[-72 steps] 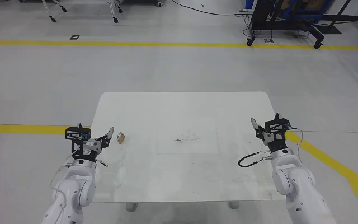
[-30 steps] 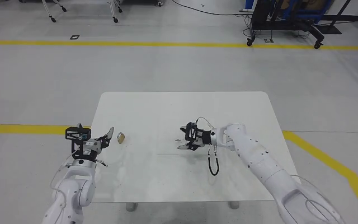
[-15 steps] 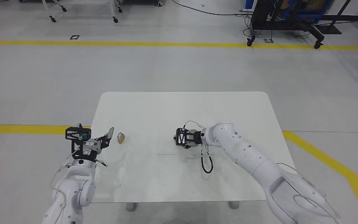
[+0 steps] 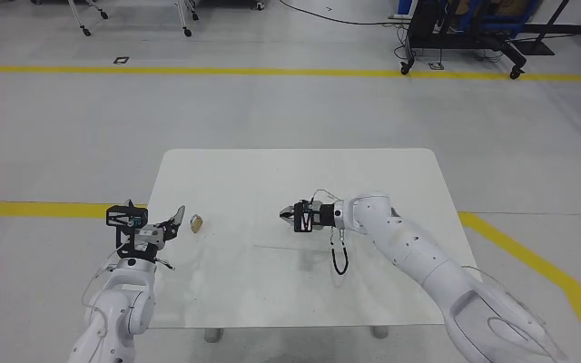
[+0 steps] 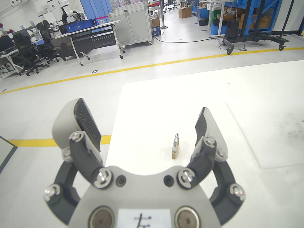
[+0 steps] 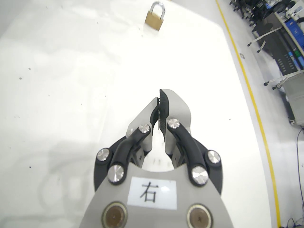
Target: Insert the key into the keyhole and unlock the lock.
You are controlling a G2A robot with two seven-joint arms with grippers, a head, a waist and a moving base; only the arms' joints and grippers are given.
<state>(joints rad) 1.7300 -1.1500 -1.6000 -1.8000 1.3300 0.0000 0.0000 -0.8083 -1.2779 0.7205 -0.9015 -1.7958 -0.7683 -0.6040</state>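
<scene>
Apparently gripping the thin key (image 6: pixel 158 125) in the tightly closed right gripper (image 6: pixel 160 97) above the table (image 4: pixel 363 181), pointed toward the lock (image 6: pixel 155 17) lying near its edge before the wide-open left gripper (image 5: pixel 142 110). Not inserted yet, nor turned, nor unlocked.

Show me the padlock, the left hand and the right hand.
Padlock (image 6: pixel 154 21), right wrist view, brass body.
Left hand (image 5: pixel 141 105), left wrist view, midway between fingertips.
Right hand (image 6: pixel 159 96), right wrist view, between shut fingertips.
</scene>
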